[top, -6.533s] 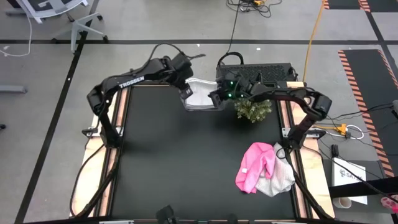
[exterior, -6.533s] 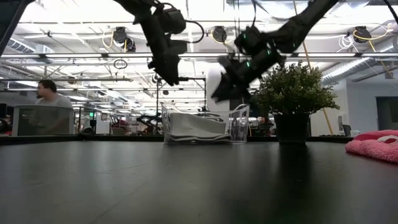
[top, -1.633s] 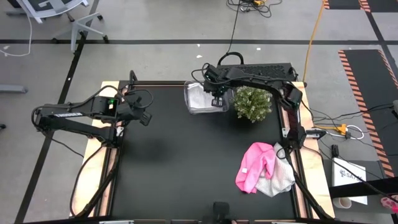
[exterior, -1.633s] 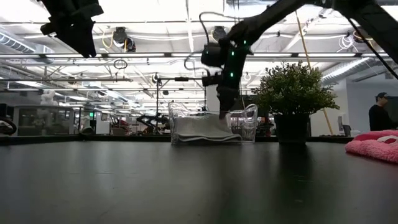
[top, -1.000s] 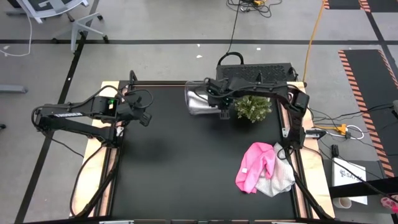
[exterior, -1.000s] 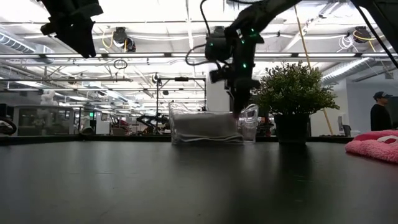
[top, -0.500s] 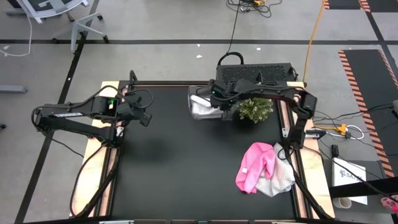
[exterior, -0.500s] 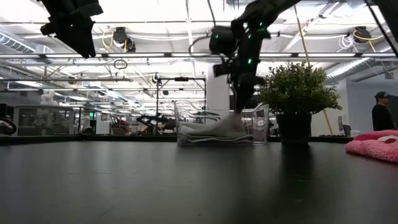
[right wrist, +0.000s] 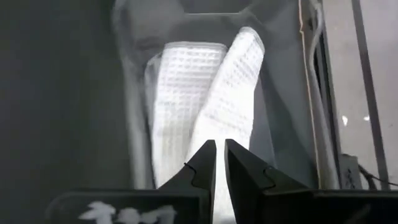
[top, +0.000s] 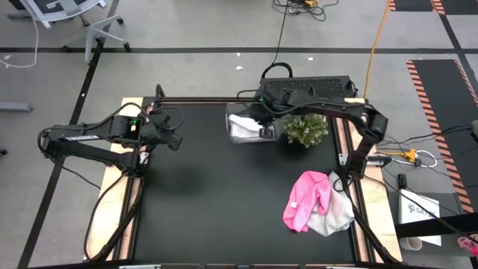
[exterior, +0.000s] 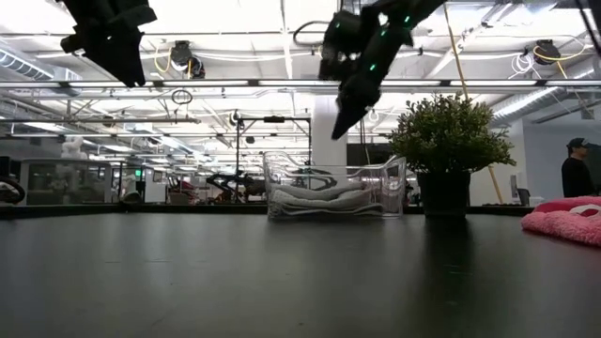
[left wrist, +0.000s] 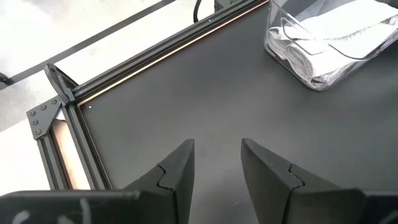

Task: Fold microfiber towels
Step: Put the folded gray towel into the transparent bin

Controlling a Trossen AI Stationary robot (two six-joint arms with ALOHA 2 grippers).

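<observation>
A white microfiber towel point(right wrist: 205, 81) lies folded inside the clear plastic bin point(top: 230, 123) at the table's far edge, its layers resting on the bin's floor point(exterior: 315, 197). My right gripper point(right wrist: 221, 146) hangs above the bin point(exterior: 335, 130), pointing steeply down, its fingers only a narrow slit apart with nothing between them. A pink towel point(top: 305, 196) lies crumpled at the near right, draped partly over another white towel point(top: 334, 217). My left gripper point(left wrist: 217, 146) waits open above the table's left side point(top: 178, 140).
A small potted plant point(top: 308, 128) stands right beside the bin, on its right. A black case point(top: 306, 86) sits behind the far edge. The dark table top point(top: 216, 202) lies bare between the arms. A person point(exterior: 571, 174) stands far off in the room.
My right gripper has risen out of the bin and stands clear above it, tipped less steeply than before. While it was in the bin, the bin slid a little toward the table's right edge. The white towel stays in the bin, lying flatter.
</observation>
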